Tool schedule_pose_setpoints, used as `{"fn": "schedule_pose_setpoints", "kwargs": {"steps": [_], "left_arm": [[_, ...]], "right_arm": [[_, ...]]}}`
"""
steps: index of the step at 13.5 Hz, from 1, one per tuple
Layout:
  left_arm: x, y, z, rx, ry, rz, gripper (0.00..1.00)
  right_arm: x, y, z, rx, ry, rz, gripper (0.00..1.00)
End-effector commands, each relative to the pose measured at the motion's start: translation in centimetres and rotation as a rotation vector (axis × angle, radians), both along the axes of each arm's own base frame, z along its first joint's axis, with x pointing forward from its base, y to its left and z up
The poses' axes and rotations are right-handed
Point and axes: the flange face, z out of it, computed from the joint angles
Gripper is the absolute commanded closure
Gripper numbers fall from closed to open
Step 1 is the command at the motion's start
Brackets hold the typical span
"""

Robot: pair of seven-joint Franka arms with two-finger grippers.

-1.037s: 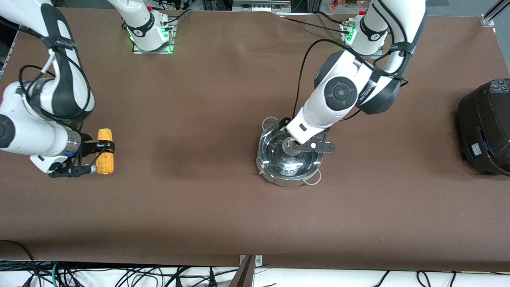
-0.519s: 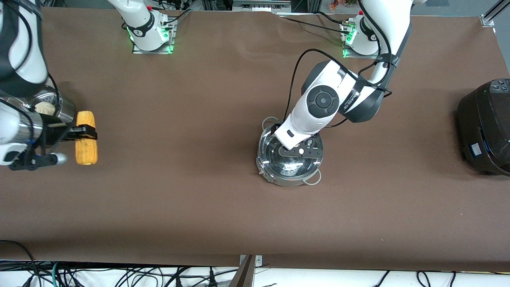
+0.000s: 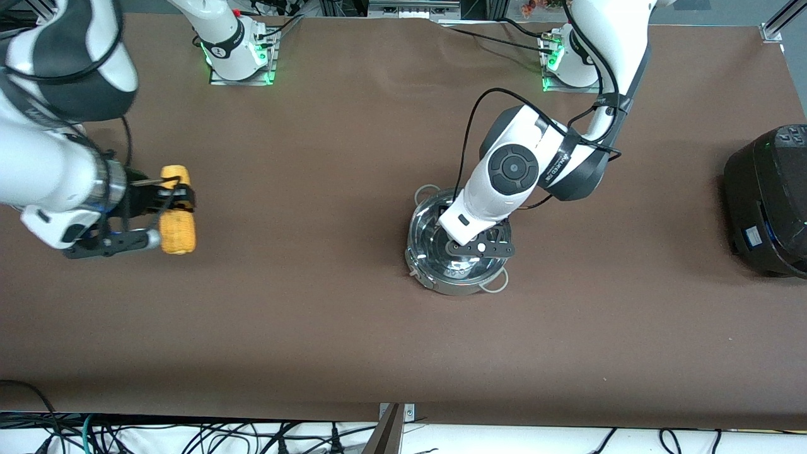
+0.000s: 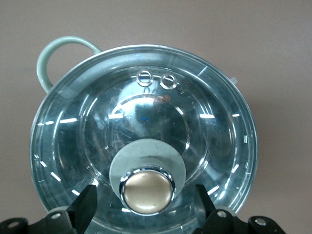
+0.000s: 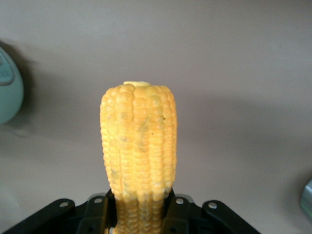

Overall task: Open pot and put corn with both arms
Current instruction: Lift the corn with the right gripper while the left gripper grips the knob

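**A:** Starting at the right arm's end of the table, what's it got?

**B:** The right gripper (image 3: 165,211) is clamped tight on the corn (image 3: 176,210), up in the air over bare brown tabletop (image 3: 315,302). The cob is stubby, bumpy rows of yellow-orange kernels, pinched near one end between the black fingers (image 5: 100,214), with the rest sticking out free. Seen from the front camera it's at about 9 o'clock from the pot, well apart, nothing in between.

**A:** And the pot?

**B:** The pot (image 3: 458,246) is shiny round steel, roughly mid-table, with looped wire handles at roughly 11 and 5 o'clock. The clear glass lid (image 4: 146,141) is still on and sits flush in the rim, mirror-glare all over it. The tan knob (image 4: 147,191) sits on a pale round collar.

**A:** Is the left gripper on it?

**B:** The left gripper (image 4: 146,209) is right over the lid, jaws part-way open with one finger either side of the knob and a gap on both sides. Nothing gripped as far as I can see.

**A:** Anything else around?

**B:** A black rounded cooker (image 3: 769,202) at 3 o'clock from the pot, by the table edge. The surface is a matte brown mat, with cables (image 3: 189,438) hanging along the near edge.
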Motion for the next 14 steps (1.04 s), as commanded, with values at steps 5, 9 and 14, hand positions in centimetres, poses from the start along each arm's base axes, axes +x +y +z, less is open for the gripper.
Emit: {"fn": "schedule_pose_setpoints", "kwargs": {"steps": [5, 9, 14], "left_arm": [[0.97, -0.62, -0.92, 0.012, -0.044, -0.004, 0.21], [0.88, -0.66, -1.06, 0.014, -0.042, -0.007, 0.25], [0.75, -0.71, -1.0, 0.016, -0.041, -0.01, 0.37]], "right_arm": [[0.08, 3.05, 0.61, -0.016, -0.043, -0.029, 1.0], [0.05, 3.26, 0.52, -0.013, -0.04, -0.032, 1.0], [0.14, 3.2, 0.56, -0.012, -0.046, -0.032, 1.0]]}}
